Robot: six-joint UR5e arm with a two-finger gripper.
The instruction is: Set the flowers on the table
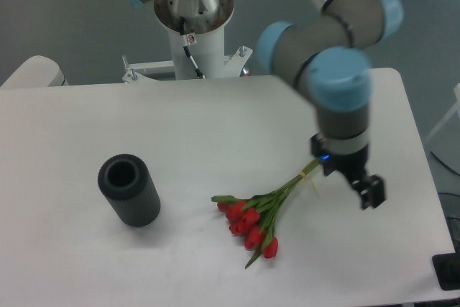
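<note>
The flowers (253, 222), a bunch of red tulips with green leaves, lie flat on the white table (215, 134) right of centre near the front. Their tied stems (298, 179) point up and to the right. My gripper (350, 180) hangs just right of the stem ends, low over the table. Its jaws stand apart with nothing between them. The left finger (325, 164) is right next to the stem tips; I cannot tell if it touches them. The right finger (372, 193) is well away from them.
A dark grey ribbed cylinder (129, 190) stands upright on the left of the table. The arm's white base (194, 26) rises at the table's back edge. The table's right edge (424, 177) is close to the gripper.
</note>
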